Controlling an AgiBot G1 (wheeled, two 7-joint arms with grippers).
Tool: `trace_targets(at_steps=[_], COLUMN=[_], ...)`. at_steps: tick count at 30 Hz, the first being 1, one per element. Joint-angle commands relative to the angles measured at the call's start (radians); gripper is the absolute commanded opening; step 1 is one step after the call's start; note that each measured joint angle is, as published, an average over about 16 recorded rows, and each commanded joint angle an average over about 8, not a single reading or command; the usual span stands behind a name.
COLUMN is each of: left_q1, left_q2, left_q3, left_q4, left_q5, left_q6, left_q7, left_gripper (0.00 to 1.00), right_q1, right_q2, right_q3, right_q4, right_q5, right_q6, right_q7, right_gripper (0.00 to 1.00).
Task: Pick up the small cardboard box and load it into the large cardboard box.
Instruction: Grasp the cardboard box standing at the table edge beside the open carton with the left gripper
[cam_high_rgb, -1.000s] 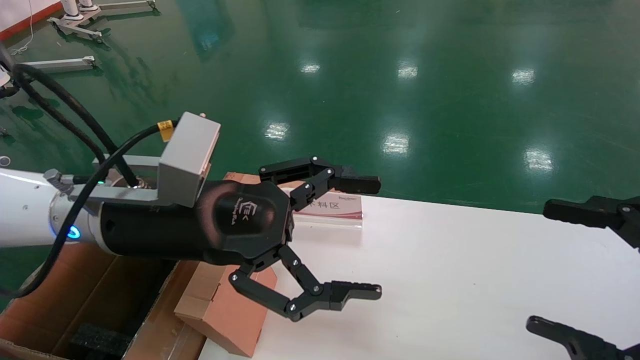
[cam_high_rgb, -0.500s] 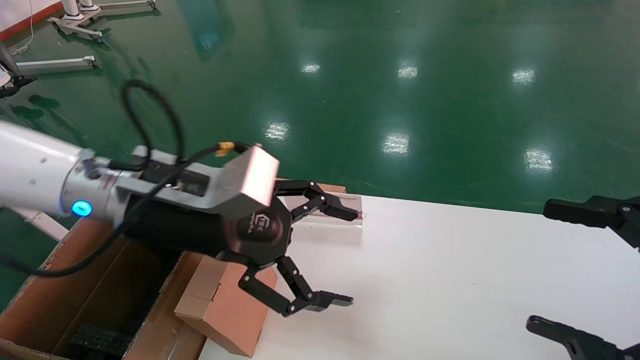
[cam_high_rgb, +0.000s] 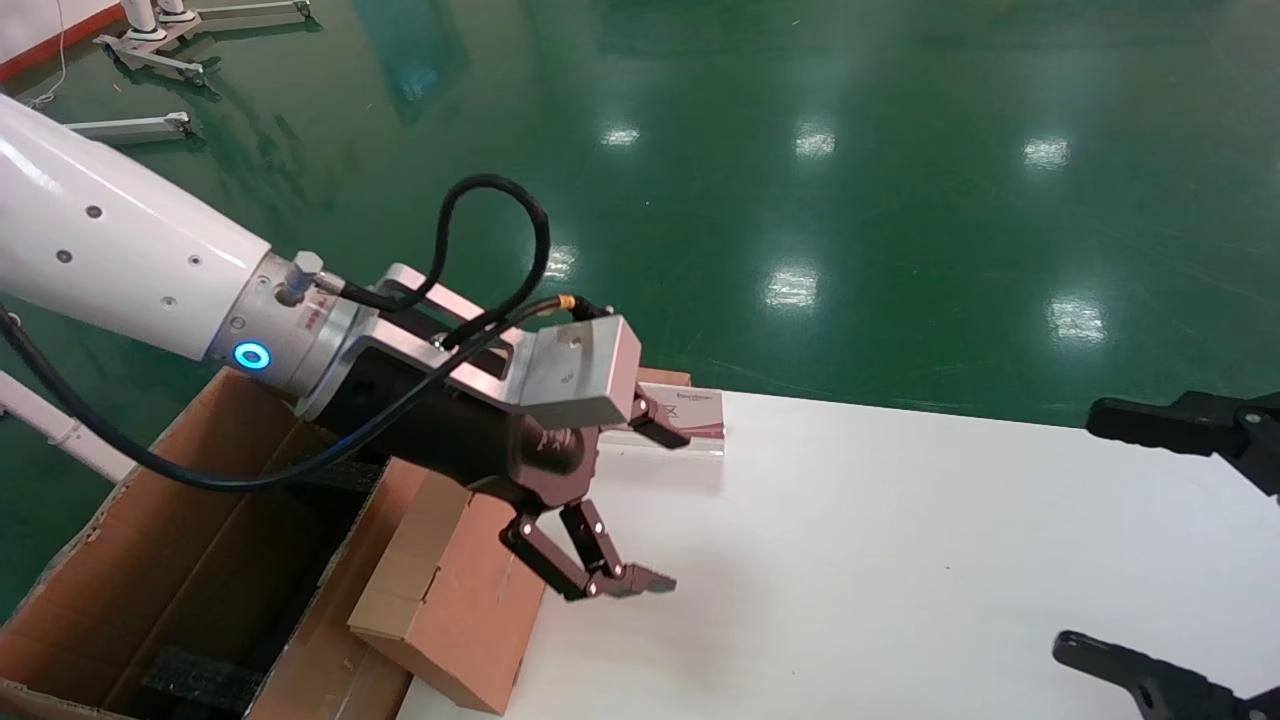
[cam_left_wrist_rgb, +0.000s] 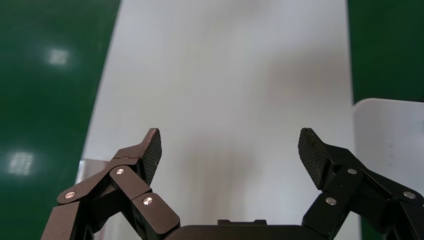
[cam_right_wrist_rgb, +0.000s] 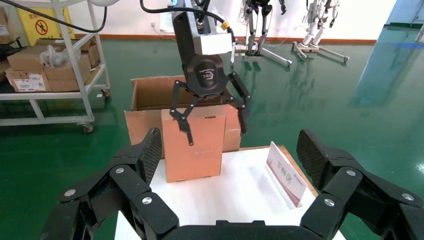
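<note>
The small cardboard box (cam_high_rgb: 450, 600) is a reddish-brown closed carton at the left edge of the white table (cam_high_rgb: 900, 560), leaning against the large cardboard box (cam_high_rgb: 200, 540). The large box stands open beside the table with black foam inside. My left gripper (cam_high_rgb: 660, 505) is open and empty, over the bare table just right of the small box, touching nothing. In the right wrist view the small box (cam_right_wrist_rgb: 192, 150) stands in front of the large box (cam_right_wrist_rgb: 150, 95), with the left gripper (cam_right_wrist_rgb: 217, 135) spread in front of its top. My right gripper (cam_high_rgb: 1080, 530) is open and empty at the table's right edge.
A white and red sign (cam_high_rgb: 690, 420) in a clear stand sits at the table's far edge, close to the left gripper. It also shows in the right wrist view (cam_right_wrist_rgb: 285, 172). A shelf cart (cam_right_wrist_rgb: 50, 65) with cartons stands beyond the large box. Green floor surrounds the table.
My left arm has moved down and rolled its wrist over, tilting the open gripper down toward the table beside the small box. The right arm has not moved.
</note>
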Motion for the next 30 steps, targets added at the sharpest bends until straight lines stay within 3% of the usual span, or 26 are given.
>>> trace_targets(at_steps=[1, 30], left_q1=[-0.028, -0.344], left_q2=[0.001, 0.007], left_q3=[0.039, 0.528], left_q4=[0.001, 0.0], left_q5=[-0.009, 0.09], left_q6=[0.0, -0.007], left_q7=[-0.012, -0.263], left_gripper=[1.0, 1.0], right_q1=[0.0, 0.0], right_q2=[0.0, 0.001], right_q3=[0.0, -0.002], right_q4=[0.0, 0.0], right_q5=[0.0, 0.002], right_q6=[0.0, 0.001], right_q7=[0.0, -0.001], right_gripper=[1.0, 1.0])
